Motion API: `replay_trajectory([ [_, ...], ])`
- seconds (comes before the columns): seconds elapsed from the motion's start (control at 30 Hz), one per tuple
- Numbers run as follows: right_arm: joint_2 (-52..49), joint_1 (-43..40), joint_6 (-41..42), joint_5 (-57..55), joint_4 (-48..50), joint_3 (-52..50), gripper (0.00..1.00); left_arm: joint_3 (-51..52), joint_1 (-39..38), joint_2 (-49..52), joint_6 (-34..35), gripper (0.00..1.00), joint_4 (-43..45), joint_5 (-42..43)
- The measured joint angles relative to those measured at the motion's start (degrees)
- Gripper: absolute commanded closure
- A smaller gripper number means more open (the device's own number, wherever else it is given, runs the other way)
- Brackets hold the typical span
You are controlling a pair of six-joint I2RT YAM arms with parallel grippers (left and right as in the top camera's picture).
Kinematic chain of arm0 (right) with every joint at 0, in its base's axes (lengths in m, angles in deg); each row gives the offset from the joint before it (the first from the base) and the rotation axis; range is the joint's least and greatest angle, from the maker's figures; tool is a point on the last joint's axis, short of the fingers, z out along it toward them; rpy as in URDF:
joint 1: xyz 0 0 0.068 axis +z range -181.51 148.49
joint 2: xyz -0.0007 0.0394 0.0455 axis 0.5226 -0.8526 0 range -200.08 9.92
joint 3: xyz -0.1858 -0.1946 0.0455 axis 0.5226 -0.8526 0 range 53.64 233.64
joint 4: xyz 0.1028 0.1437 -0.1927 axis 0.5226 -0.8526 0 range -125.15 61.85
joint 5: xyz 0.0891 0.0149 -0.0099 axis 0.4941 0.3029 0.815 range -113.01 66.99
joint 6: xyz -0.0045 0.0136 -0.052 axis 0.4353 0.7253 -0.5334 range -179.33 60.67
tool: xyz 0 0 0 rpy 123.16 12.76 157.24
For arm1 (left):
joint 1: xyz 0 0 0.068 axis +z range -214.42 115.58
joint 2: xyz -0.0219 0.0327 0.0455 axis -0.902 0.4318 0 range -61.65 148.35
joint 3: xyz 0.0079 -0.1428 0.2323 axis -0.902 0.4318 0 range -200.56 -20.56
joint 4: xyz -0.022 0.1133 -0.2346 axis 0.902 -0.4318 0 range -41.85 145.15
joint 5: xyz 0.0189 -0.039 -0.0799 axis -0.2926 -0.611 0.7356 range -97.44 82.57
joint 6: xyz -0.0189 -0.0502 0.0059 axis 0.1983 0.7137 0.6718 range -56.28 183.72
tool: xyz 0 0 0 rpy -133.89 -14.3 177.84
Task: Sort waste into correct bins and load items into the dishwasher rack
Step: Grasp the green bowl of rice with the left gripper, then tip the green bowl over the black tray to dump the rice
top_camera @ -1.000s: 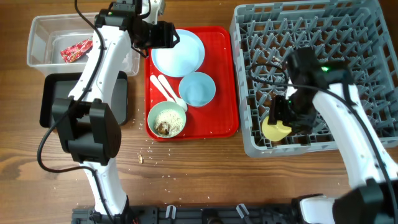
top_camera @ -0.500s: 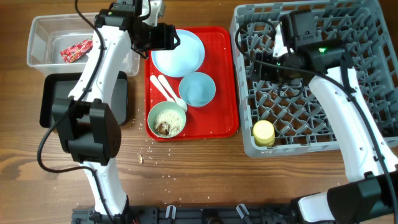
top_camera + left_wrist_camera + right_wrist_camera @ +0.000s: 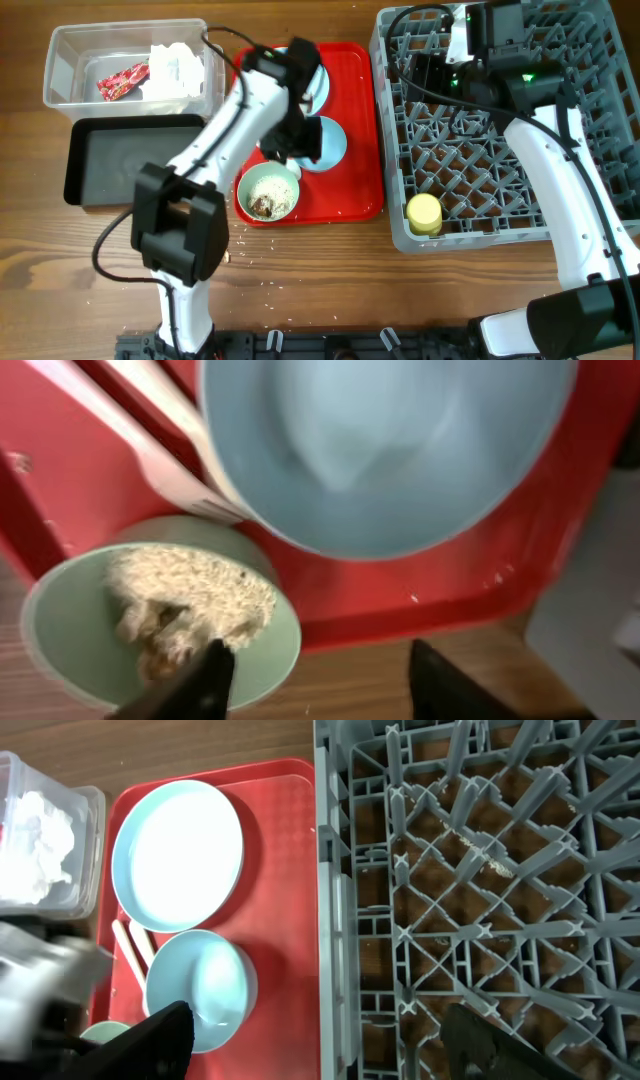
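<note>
- Closest to me, a few pale crumbs [image 3: 240, 240] lie on the wood just in front of the red serving tray [image 3: 362, 100].
- The pale green bowl [image 3: 268, 193] sits in the tray's near left corner. It holds whitish rice-like scraps [image 3: 190, 595] with brown bits.
- Just right of the tray's near right corner, the small yellow cup [image 3: 424, 214] sits among the pegs of the grey dishwasher rack [image 3: 395, 200]. The rack runs along the tray's whole right side.
- The left gripper [image 3: 320, 680] hangs over the tray between the two bowls. Its fingers [image 3: 210, 675] are spread apart with nothing between them.
- The pale blue bowl [image 3: 330, 145] sits upright at the tray's middle, just behind the green bowl, and looks empty.
- Two white plastic utensils [image 3: 150, 455] lie on the tray left of the blue bowl, their ends tucked against it.
- The black tray [image 3: 130, 160] lies on the table left of the serving tray, beside its middle.
- The pale blue plate [image 3: 178, 844] lies flat at the tray's far end. From overhead the left arm covers most of it.
- Beyond the black tray, left of the serving tray's far corner, stands the clear plastic tub [image 3: 70, 50]. The red snack wrapper [image 3: 122, 79] and the crumpled white tissue [image 3: 175, 68] are inside it.
- The right gripper [image 3: 320, 1045] hangs just right of the tray's far right edge, over the rack's rim, spread wide and empty.
</note>
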Motion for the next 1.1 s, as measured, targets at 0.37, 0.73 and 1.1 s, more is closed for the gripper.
replay_trajectory([
  [0.37, 0.0, 0.0, -0.6, 0.0, -1.5, 0.0, 0.19, 10.2, -2.9, 0.0, 4.9, 0.78, 6.6, -4.0],
  [0.73, 0.0, 0.0, -1.1, 0.0, -1.5, 0.0, 0.18, 12.4, -3.6, -0.8, 5.7, 0.96, 8.3, -4.7],
  [1.1, 0.0, 0.0, -1.7, 0.0, -1.4, 0.0, 0.18, 12.3, 16.1, -23.5, -1.2, 0.96, 9.2, 1.6],
])
